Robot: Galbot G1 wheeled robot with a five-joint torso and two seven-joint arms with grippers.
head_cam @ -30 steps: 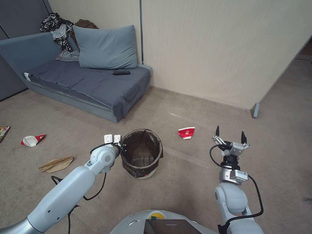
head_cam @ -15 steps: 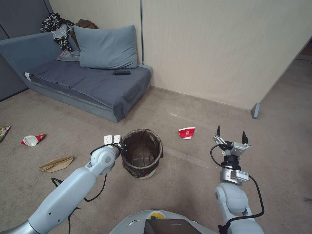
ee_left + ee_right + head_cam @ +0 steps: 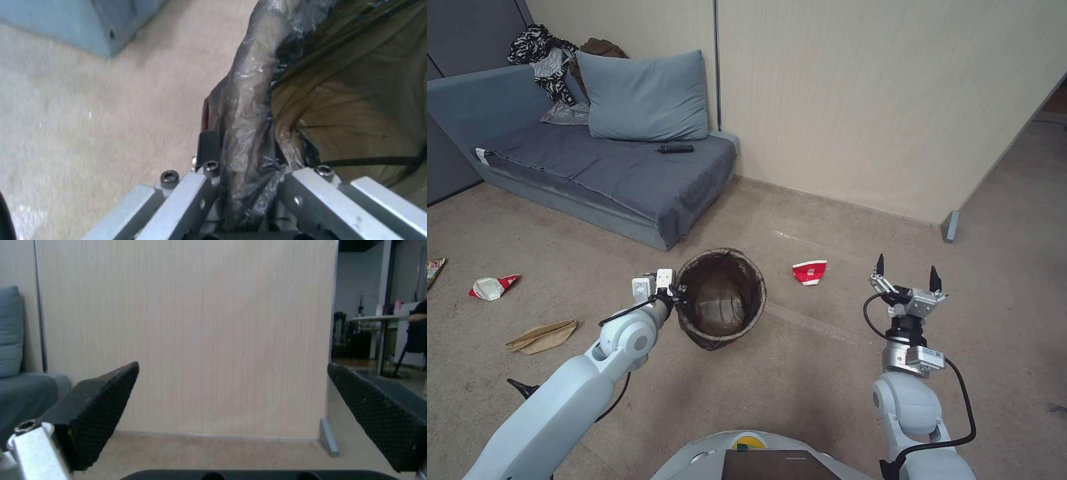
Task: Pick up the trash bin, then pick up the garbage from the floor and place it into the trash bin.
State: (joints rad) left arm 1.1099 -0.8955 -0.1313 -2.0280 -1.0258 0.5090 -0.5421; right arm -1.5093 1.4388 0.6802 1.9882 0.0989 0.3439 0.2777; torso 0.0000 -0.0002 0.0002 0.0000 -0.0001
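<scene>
Head view: left gripper [image 3: 675, 293] is clamped on the near-left rim of the trash bin [image 3: 721, 308]. Against the picture a second ago the bin has come up off the carpet [image 3: 800, 373]; its white base no longer shows below the bag and the mouth now tips toward the camera. Left arm is raised and pulled in a bit too. So the first step, picking up the bin, looks about done, and the litter is what's left. Right gripper [image 3: 907, 275] is held up at the right, fingers spread wide, nothing in it, barely shifted from before. Litter on the floor: red-and-white cup [image 3: 810, 272] just right of the bin, tan paper bag [image 3: 542, 336] to the left, crushed red-and-white cup [image 3: 492, 287] farther left, a wrapper [image 3: 433, 271] at the left edge. Sofa [image 3: 600, 167] is behind.

Left wrist view: left gripper [image 3: 244, 186] has its jaws closed on the bag-wrapped rim of the bin [image 3: 249, 110], one finger outside the wall and one inside. The brown liner [image 3: 365, 100] fills the inner side. Grip looks firm, but it is on one edge only, so the bin may swing.

Right wrist view: right gripper [image 3: 231, 416] is open and empty, facing the wall [image 3: 200, 323]. It is free to go for the nearby cup.
</scene>
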